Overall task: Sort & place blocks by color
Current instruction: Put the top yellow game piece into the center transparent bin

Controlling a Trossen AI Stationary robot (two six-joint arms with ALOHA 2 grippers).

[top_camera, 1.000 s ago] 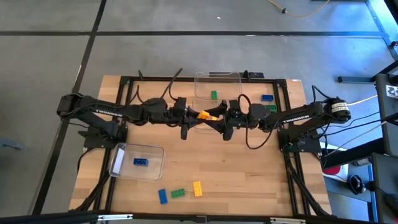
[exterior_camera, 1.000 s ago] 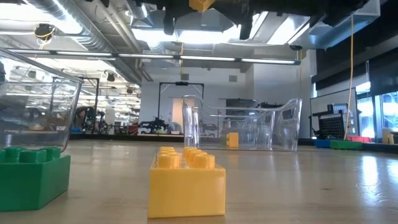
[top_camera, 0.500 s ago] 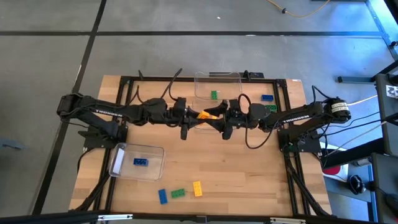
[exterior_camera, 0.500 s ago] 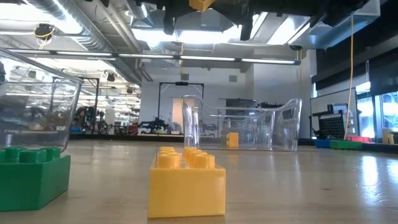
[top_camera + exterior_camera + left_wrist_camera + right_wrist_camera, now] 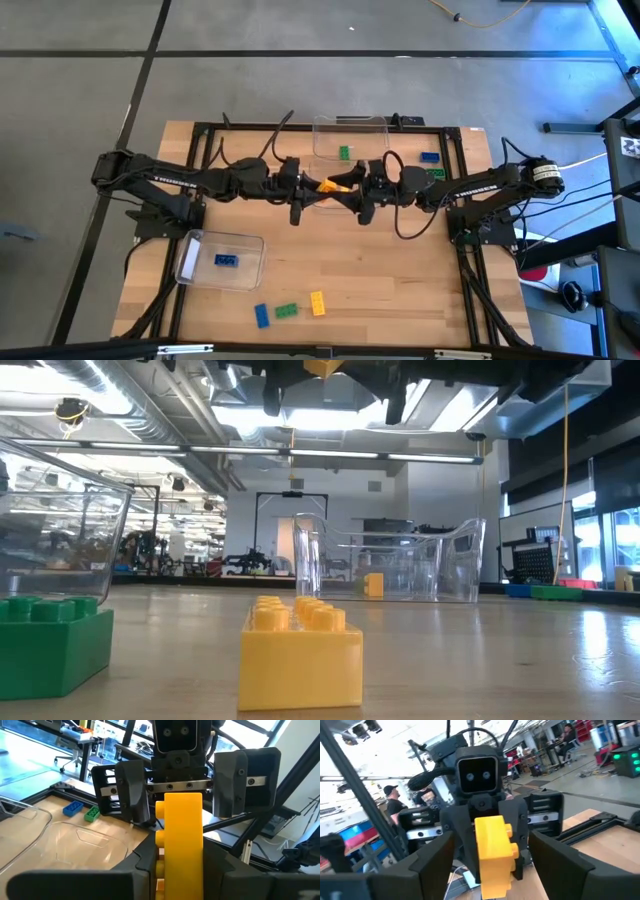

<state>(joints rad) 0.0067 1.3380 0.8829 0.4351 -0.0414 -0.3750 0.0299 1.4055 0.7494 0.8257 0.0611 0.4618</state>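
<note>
Both arms are reaching toward the middle of the table (image 5: 400,270) and meeting above it. The left gripper (image 5: 318,186) is clamping a yellow-orange block (image 5: 333,185) between its fingers; in the left wrist view this block (image 5: 183,840) is standing on edge between the two dark fingers (image 5: 145,855), studs facing sideways. The right gripper (image 5: 352,190) is facing the left one with its fingers spread wide on either side of the same block; in the right wrist view the block (image 5: 492,847) is sitting between the right arm's open fingers (image 5: 560,860) without visible contact. In the low view the held block (image 5: 322,368) is hanging high above the tabletop.

A clear bin (image 5: 350,140) at the far middle of the table is holding one green block (image 5: 344,153). A second clear bin (image 5: 190,262) near the left front is holding one blue block (image 5: 226,260). The far middle bin (image 5: 400,565), reaching under the grippers, is also containing one yellow-orange block (image 5: 373,584).

Three loose blocks are lying in a row near the front edge: a blue block (image 5: 261,315), a green block (image 5: 287,310) and a yellow-orange block (image 5: 317,303). Near the far right corner, a blue block (image 5: 429,158) and a green block (image 5: 435,173) are resting just beside each other on the table.

A person (image 5: 395,802) is showing in the room beyond the table.
</note>
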